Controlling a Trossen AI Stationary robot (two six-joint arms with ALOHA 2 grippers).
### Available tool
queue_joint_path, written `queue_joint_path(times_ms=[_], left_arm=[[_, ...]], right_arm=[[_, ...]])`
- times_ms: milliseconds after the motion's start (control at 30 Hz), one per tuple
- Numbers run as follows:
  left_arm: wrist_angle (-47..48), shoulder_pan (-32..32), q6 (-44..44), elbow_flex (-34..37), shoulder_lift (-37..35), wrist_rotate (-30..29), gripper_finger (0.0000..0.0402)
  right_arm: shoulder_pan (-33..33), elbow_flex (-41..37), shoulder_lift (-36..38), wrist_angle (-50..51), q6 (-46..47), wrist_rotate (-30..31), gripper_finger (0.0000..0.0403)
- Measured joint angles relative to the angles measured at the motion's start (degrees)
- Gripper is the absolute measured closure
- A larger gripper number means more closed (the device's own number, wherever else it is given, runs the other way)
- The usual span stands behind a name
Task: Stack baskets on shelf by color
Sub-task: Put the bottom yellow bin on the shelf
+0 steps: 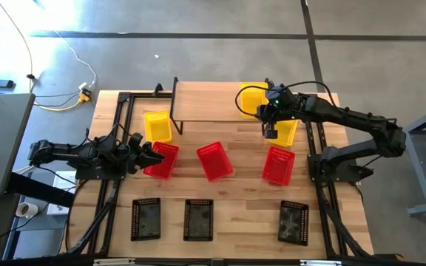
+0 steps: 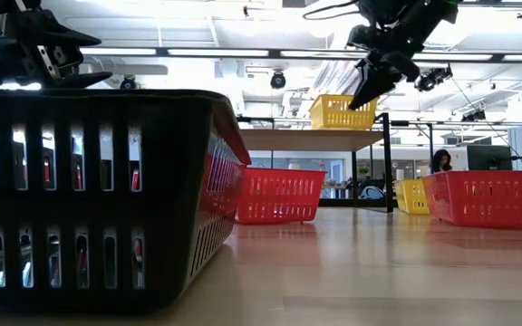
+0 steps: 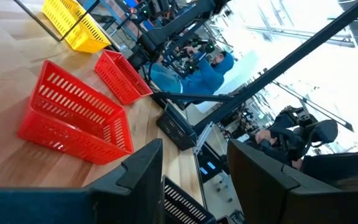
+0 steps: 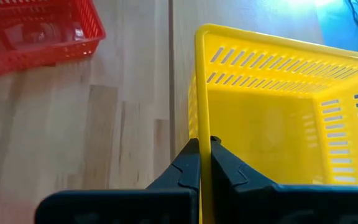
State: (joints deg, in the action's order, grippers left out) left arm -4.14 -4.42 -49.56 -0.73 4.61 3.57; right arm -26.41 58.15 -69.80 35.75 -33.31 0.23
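The shelf (image 1: 213,102) stands at the table's far side. One yellow basket (image 1: 251,98) is on its right end, and my right gripper (image 1: 270,127) is shut on that basket's wall. A second yellow basket (image 1: 287,133) lies on the table under that arm, and a third (image 1: 157,125) lies left of the shelf. Three red baskets (image 1: 161,159) (image 1: 214,161) (image 1: 278,164) sit mid-table. Three black baskets (image 1: 146,219) (image 1: 198,219) (image 1: 293,222) line the near edge. My left gripper (image 1: 151,154) hovers open beside the leftmost red basket, raised above the table. My right gripper (image 4: 204,144) pinches the yellow basket's side wall at its rim (image 4: 202,121), one finger inside the basket and one outside. The fingers come from above, slanting down. The basket (image 2: 341,110) stays upright with its bottom at the shelf's plank top; I cannot tell whether a gap remains.
The shelf's plank (image 2: 306,138) is bare left of the yellow basket. A black basket (image 2: 98,195) fills the low view's foreground. In the left wrist view, people in blue (image 3: 213,68) are beyond the table. Cables lie on the floor (image 1: 65,96) past the far left corner.
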Motion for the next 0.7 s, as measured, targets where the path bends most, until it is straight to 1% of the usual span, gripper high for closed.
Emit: queue_joint_path(times_ms=[133,300,533,700], left_arm=[[0.02,0.02,0.02,0.00,0.02,0.02,0.0232],[0.02,0.02,0.02,0.00,0.00,0.02,0.0232],[0.00,0.02,0.02,0.00,0.02,0.02,0.0232],[0.02,0.00,0.00,0.00,0.01,0.02,0.0232]], right_arm=[[0.02,0.00,0.00,0.00,-1.72,0.17,0.0403],[0.02,0.00,0.00,0.00,-1.61,0.29,0.0402],[0.02,0.00,-0.02,0.02,-0.03,2.70,0.0402],[0.02,0.00,-0.02,0.27,-0.14,2.77,0.0402]])
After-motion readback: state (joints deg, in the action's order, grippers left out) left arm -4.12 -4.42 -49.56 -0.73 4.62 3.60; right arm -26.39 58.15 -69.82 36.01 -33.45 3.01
